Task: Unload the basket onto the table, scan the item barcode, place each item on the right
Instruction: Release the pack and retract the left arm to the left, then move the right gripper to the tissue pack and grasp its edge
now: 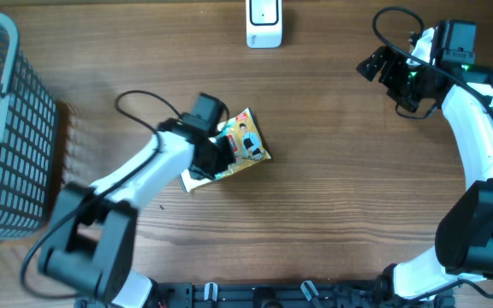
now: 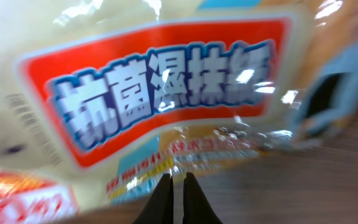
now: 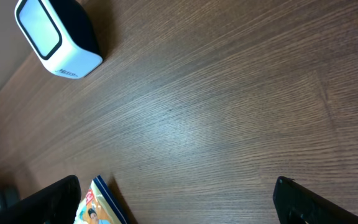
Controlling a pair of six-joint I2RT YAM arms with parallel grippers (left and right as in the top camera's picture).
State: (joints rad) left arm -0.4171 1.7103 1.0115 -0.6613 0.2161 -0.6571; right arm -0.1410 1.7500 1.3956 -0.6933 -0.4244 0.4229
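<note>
Overhead: left end effector (image 1: 210,152) clenched on the wipes packet (image 1: 248,141); scanner (image 1: 264,24) lies beyond it, up the desk (image 1: 332,214); right end effector (image 1: 382,73) gapes empty, farther off.

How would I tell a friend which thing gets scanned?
Start at the middle of the wooden table, at the left gripper. There is a flat glossy packet, yellow with a red banner. Its neighbours are plain: a grey basket, a small white box.
</note>
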